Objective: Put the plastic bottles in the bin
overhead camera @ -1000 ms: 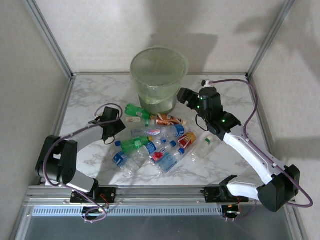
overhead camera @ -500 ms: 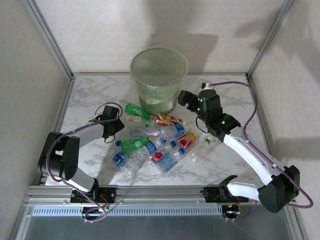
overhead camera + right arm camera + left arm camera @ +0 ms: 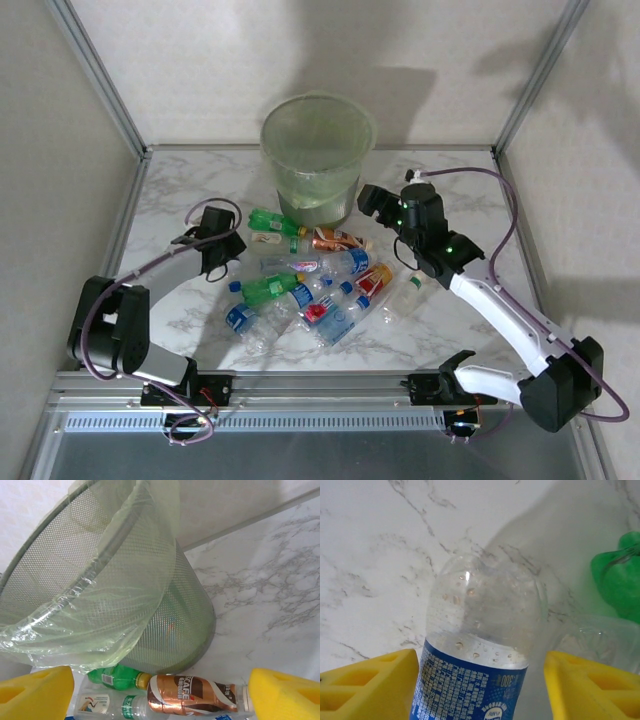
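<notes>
Several plastic bottles [image 3: 315, 264] lie heaped on the marble table in front of the bin [image 3: 318, 150], a tall pale-green mesh bucket with a plastic liner. My left gripper [image 3: 222, 260] is at the heap's left end. In the left wrist view its yellow fingers [image 3: 370, 685] flank a clear bottle with a blue label [image 3: 475, 630]. The left finger is against the label, while a narrow gap shows at the right finger. My right gripper [image 3: 368, 205] hangs open beside the bin [image 3: 100, 580], above a brown coffee bottle [image 3: 195, 695] and a green bottle [image 3: 112, 675], holding nothing.
A green bottle [image 3: 620, 575] lies just right of the flanked one. A red-labelled bottle [image 3: 372, 282] and a white one [image 3: 405, 295] lie under the right arm. Metal frame posts [image 3: 100, 80] and walls close in the table. Bare marble [image 3: 180, 190] lies to the left of the bin.
The left gripper has shifted slightly up and to the left at the edge of the heap. The right gripper has drifted a little to the right and down. The bottles lie as before.
</notes>
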### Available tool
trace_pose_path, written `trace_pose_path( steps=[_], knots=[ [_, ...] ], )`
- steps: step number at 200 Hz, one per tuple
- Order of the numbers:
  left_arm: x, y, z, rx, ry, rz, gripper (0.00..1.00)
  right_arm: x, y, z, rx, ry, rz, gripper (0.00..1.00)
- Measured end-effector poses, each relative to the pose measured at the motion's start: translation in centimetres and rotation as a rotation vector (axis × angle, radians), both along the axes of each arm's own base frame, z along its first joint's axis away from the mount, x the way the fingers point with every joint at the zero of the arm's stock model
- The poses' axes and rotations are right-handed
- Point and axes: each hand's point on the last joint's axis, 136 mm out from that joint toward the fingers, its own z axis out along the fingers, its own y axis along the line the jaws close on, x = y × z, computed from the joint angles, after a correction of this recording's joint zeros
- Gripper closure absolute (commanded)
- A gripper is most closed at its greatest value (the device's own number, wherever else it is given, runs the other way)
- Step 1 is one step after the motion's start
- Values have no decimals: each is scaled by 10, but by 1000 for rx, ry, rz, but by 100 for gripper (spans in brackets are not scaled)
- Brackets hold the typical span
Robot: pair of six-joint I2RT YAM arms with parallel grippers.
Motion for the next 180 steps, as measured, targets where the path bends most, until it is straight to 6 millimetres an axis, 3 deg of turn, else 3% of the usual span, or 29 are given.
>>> trace_pose_path(
  steps=[31,55,120,180],
  knots=[
    [0,1,0,11,3,-3,23,-2,-1,0,5,-1,-1,10],
    [1,2,-4,20,12,-1,21,-3,-2,-1,6,1,-2,10],
    [8,0,-27,29,70,-4,24,-4,-3,-1,6,1,-5,10],
    [16,-1,-34,32,74,-7,35,-5,-4,-7,0,10,-6,10]
  ],
)
